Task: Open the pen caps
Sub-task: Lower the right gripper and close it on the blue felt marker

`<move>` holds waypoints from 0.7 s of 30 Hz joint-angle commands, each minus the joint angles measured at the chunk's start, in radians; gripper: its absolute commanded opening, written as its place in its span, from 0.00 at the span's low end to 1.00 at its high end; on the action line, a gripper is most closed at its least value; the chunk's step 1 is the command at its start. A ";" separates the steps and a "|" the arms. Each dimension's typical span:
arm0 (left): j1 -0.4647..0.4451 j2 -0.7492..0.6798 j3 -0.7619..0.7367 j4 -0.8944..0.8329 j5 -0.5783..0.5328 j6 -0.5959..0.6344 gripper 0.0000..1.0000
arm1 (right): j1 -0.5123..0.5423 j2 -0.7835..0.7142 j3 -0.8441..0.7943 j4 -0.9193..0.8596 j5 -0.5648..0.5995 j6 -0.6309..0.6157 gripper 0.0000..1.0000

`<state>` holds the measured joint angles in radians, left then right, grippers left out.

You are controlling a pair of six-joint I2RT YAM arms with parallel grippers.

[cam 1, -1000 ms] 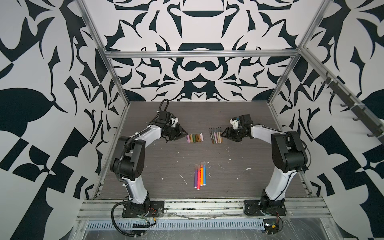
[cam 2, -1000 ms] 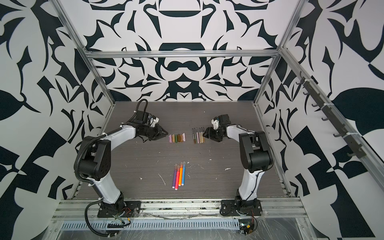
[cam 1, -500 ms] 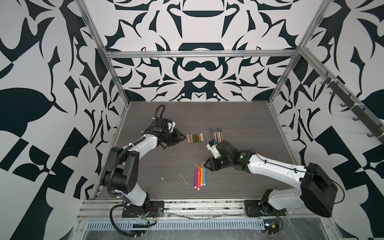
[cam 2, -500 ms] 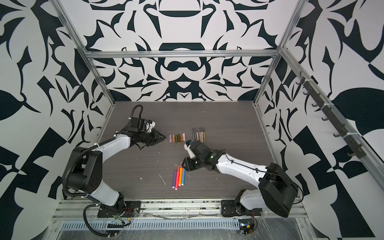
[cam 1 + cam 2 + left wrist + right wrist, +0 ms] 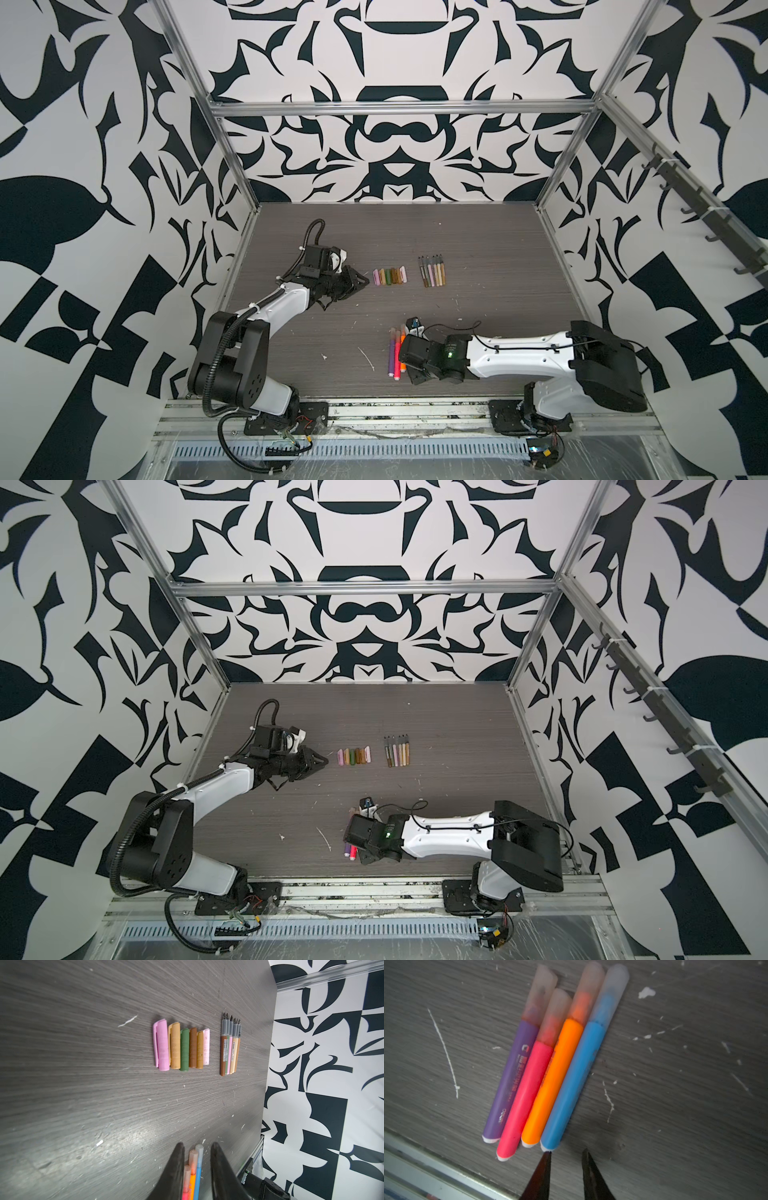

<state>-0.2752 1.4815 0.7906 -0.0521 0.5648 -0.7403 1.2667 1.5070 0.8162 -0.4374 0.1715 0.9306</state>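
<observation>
- Grey wood-grain table [image 5: 498,257] carries everything; white flecks are scattered over it.
- Muted opaque pen caps [image 5: 389,276] lie loose in a tight side-by-side row near the centre of both top views; in the left wrist view the row reads pink, tan, green, brown, tan, pale pink.
- Thin pens [image 5: 432,272] lie uncapped just right of that row and apart from it; their dark tips point toward the back wall.
- Left claw [image 5: 362,280] hovers on the left of the cap row, near it but not touching; its fingers [image 5: 176,1167] stand slightly apart with nothing gripped.
- Thick pens [image 5: 394,353] lie in the lower centre of both top views, partly hidden under the right arm.
- Seen from the right wrist, the purple pen [image 5: 510,1076], pink pen [image 5: 525,1093], orange pen [image 5: 550,1084] and blue pen [image 5: 571,1084] lie pressed side by side; each wears one of the translucent caps [image 5: 587,991] on its far end.
- Right claw [image 5: 566,1152] sits at the pens' white butt ends; its fingertips are apart and empty; one fingertip [image 5: 546,1159] is right at the blue pen's white end, and I cannot tell whether it touches.
</observation>
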 commanded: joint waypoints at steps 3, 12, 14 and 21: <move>0.003 -0.040 -0.020 0.008 0.012 0.002 0.27 | -0.003 0.026 0.092 -0.061 0.061 -0.010 0.29; 0.005 -0.048 -0.008 -0.025 0.012 0.024 0.27 | -0.039 0.072 0.108 -0.074 0.032 -0.010 0.28; 0.004 -0.049 -0.003 -0.029 0.011 0.027 0.27 | -0.041 0.090 0.103 -0.062 0.014 -0.010 0.28; 0.004 -0.041 0.015 -0.045 0.013 0.035 0.27 | -0.059 0.123 0.093 -0.048 -0.019 -0.004 0.27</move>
<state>-0.2749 1.4498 0.7799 -0.0734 0.5655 -0.7238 1.2148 1.6402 0.8997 -0.4728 0.1547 0.9245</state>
